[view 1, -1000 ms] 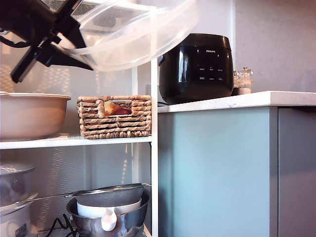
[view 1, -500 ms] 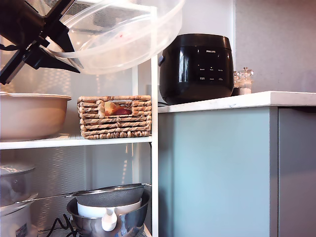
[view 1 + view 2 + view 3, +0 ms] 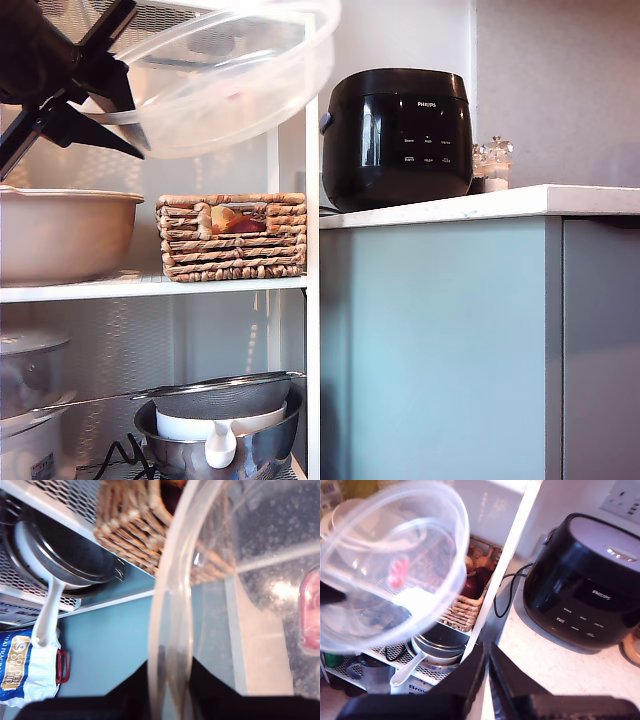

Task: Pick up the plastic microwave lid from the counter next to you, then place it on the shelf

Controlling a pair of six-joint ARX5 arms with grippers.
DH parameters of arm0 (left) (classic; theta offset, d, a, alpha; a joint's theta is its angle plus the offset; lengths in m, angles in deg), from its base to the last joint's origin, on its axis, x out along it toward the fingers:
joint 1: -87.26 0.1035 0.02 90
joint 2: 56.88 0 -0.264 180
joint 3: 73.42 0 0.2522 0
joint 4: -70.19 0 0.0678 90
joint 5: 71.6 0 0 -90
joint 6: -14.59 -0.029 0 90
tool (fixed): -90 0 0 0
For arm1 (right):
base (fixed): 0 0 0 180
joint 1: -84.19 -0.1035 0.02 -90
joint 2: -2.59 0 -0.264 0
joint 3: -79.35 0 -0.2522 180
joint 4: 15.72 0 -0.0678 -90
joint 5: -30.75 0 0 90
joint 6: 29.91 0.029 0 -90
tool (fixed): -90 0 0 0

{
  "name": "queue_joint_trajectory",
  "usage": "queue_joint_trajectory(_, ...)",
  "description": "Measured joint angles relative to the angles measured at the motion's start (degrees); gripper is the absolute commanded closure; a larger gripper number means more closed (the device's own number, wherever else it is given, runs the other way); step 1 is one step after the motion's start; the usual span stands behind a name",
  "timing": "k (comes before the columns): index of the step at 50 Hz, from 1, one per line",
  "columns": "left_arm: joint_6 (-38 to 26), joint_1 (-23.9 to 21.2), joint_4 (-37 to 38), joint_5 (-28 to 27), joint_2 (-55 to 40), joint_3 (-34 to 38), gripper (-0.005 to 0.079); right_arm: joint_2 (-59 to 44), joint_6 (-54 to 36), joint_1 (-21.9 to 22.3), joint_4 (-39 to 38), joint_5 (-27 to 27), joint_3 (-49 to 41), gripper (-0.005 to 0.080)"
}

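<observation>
My first gripper (image 3: 170, 680) is clamped on the rolled rim of the large clear, slightly frosted plastic microwave lid (image 3: 225, 85), jaws nearly together with the rim between them. The lid hangs in the air, tilted, in front of the upper part of the tall white-framed open rack (image 3: 312, 300), touching nothing but those jaws as far as the blurred exterior view shows. A small red spot (image 3: 396, 574) shows on its dome. Below the lid, the white metal mesh shelf (image 3: 150, 288) carries a woven wicker basket (image 3: 232, 236) by its post edge and an opaque beige bowl (image 3: 62, 232) just beside it. My second gripper (image 3: 486, 667) holds nothing, jaws nearly closed, above the white stone-like counter (image 3: 480, 205) edge next to the rack. The glossy black rice cooker (image 3: 400, 135) stands on the counter near that edge.
</observation>
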Motion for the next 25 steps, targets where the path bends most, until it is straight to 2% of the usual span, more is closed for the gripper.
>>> queue_joint_trajectory(8, 0.76, 0.0, 0.42, 3.98, 0.0, 0.0, 0.0764, 0.7, -0.52, 6.25, -6.93, 6.64, -8.33, 0.0766)
queue_joint_trajectory(14, 3.37, 0.0, 0.44, 7.45, 0.0, 0.0, 0.0764, 0.79, -0.76, 9.62, -7.67, 9.62, -11.91, 0.0766)
queue_joint_trajectory(25, 5.66, 1.14, 0.94, 13.49, 0.0, 0.0, 0.0764, 1.22, -0.94, 10.51, -9.22, 11.5, -12.35, 0.0766)
